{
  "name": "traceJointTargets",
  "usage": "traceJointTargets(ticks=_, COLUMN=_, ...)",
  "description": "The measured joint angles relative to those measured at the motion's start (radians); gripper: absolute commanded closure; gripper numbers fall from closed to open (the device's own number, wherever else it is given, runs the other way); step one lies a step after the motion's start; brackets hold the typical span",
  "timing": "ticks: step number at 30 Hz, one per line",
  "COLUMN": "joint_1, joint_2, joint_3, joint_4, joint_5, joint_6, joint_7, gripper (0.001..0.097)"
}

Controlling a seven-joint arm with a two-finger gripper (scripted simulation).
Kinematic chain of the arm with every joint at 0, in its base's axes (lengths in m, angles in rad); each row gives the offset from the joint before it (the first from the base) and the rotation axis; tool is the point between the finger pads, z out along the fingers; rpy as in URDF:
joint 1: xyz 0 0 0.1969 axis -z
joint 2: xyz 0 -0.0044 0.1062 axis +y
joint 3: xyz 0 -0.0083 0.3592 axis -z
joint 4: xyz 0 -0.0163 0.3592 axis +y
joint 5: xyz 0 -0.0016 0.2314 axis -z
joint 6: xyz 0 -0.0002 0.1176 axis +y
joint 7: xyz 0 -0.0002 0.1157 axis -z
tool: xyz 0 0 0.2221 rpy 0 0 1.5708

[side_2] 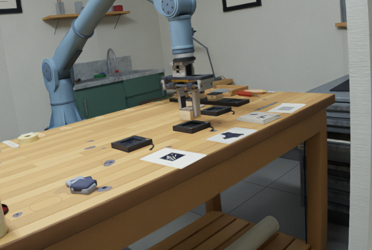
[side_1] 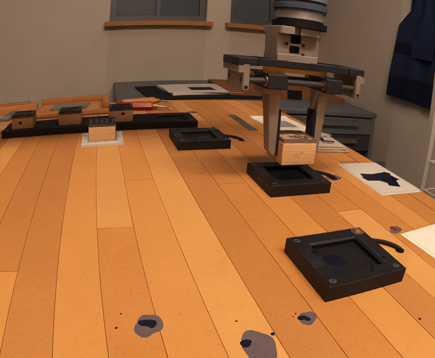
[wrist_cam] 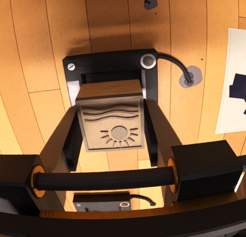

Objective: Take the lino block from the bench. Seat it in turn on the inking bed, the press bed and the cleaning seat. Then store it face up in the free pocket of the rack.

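The lino block (side_1: 296, 148) (side_2: 187, 113) (wrist_cam: 111, 120) hangs a little above the middle black bed (side_1: 288, 178) (side_2: 191, 126) (wrist_cam: 111, 67), gripped by my gripper (side_1: 294, 143) (side_2: 188, 112) (wrist_cam: 111, 131) with its carved face up, showing waves and a sun. The block is a pale wooden cube. A second black bed (side_1: 344, 262) (side_2: 132, 143) sits nearer the side camera and a third (side_1: 199, 138) (side_2: 216, 110) sits farther back. The long black rack (side_1: 98, 124) (side_2: 224, 101) lies at the far left of the bench with three blocks in it and an empty pocket at its right end.
Behind the work stand a grey cabinet (side_1: 325, 115) and wooden trays (side_1: 56, 104). Another block rests on a white pad (side_1: 102, 131) before the rack. Prints (side_1: 379, 178) (side_2: 173, 157) lie along the bench's right edge. Ink stains (side_1: 148, 325) dot the near planks.
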Motion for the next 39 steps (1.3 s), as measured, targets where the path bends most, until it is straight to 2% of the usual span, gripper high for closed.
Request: traceJointTargets(ticks=39, joint_1=0.0, joint_2=0.016, joint_3=-0.002, joint_4=0.015, joint_5=-0.001, joint_6=-0.032, joint_7=0.001, gripper=0.0941)
